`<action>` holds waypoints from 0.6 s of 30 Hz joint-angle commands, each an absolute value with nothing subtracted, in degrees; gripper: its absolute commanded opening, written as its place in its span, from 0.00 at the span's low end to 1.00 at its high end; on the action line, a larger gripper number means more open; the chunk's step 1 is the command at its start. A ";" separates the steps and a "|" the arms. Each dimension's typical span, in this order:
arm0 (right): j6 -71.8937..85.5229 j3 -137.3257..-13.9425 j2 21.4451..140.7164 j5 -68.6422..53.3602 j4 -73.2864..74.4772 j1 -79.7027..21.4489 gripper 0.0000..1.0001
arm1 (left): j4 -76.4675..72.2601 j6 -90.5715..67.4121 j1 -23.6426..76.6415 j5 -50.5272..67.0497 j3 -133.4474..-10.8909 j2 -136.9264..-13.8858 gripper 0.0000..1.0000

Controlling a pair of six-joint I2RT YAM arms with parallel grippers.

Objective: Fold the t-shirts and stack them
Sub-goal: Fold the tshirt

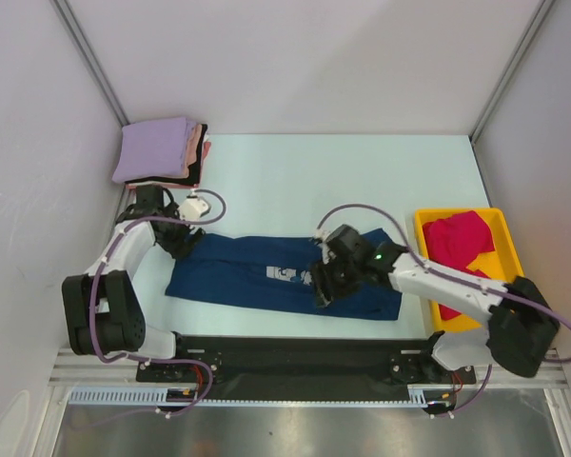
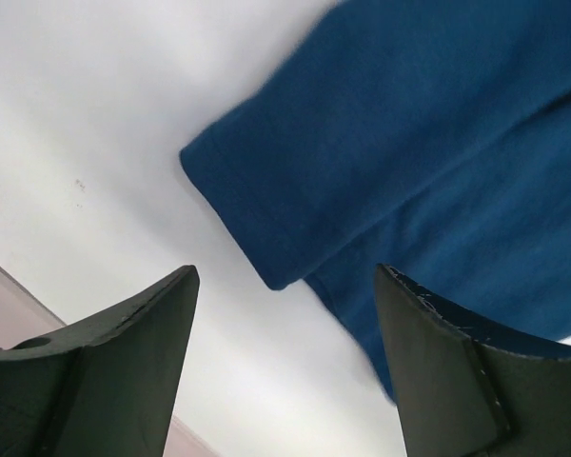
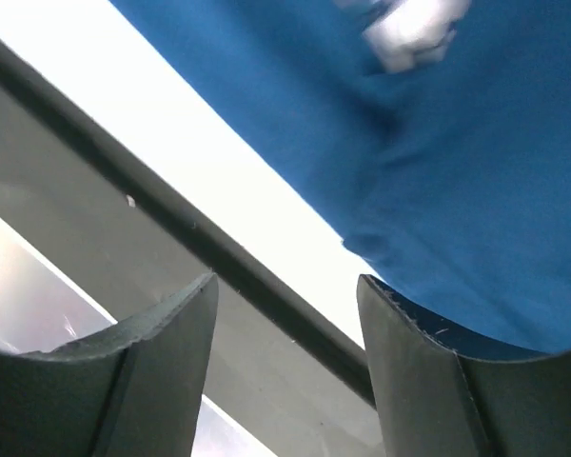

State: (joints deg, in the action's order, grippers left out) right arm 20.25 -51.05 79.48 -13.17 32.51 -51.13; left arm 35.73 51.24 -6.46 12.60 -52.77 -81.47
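- The navy shirt (image 1: 276,276) is lying flat, near middle; a one-layer pinch could be dragging it crooked.
- Left gripper (image 2: 285,286), by its left sleeve, is gaping wide; right gripper (image 3: 285,286), over its near hem, is closing; both are empty.
- Its white print (image 1: 284,273) is showing no readable writing.
- Stack (image 1: 162,150) is sitting far left; crimson shirt (image 1: 457,236) is waiting in the right tray (image 1: 483,263).

A yellow tray (image 1: 507,238) sits at the right edge of the white table (image 1: 362,171).
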 commanded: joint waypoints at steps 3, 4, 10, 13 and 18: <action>36.24 -45.72 67.88 -2.34 36.71 -35.00 0.41 | 27.44 34.47 -7.82 14.16 -56.69 -83.31 0.78; 38.56 -45.36 66.81 -0.11 38.65 -33.76 0.42 | 26.55 31.41 -7.65 13.45 -56.60 -84.71 0.77; 51.21 -42.03 60.66 13.71 50.70 -30.50 0.52 | 21.71 28.56 -6.95 5.98 -57.65 -90.96 0.80; 53.61 -37.38 60.12 11.70 50.63 -27.34 0.55 | 20.74 30.23 -4.84 5.36 -58.62 -93.59 0.83; 51.86 -33.31 62.22 9.14 44.57 -23.82 0.51 | 20.22 31.55 -3.43 4.66 -59.50 -99.48 0.83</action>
